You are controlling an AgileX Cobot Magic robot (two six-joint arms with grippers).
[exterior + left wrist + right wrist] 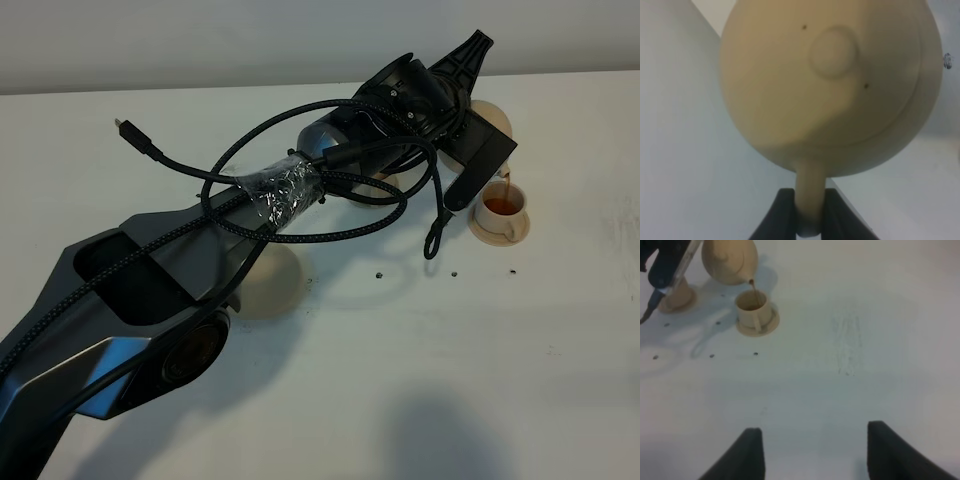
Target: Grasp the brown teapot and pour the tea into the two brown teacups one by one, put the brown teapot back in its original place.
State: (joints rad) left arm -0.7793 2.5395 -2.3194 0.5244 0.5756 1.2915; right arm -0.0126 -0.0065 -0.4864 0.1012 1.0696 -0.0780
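The brown teapot [496, 118] hangs tilted over the right-hand teacup [499, 206], and a thin stream of tea [509, 185] runs from its spout into that cup, which stands on its small saucer [500, 232] with reddish tea inside. My left gripper [478, 140] reaches across from the lower left and is shut on the teapot's loop handle [810, 200]; the pot's lid knob [832, 50] faces the left wrist camera. The other teacup [677, 296] stands beside the first, mostly hidden under the left arm. My right gripper [812, 455] is open and holds nothing, well short of the pouring teapot [730, 260] and cup [752, 307].
The wide flat saucer [275, 285], the original place, lies half under the left arm near the table's middle. A looped black cable [300, 215] hangs off that arm. A few tiny dark specks [380, 272] dot the white table in front of the cups.
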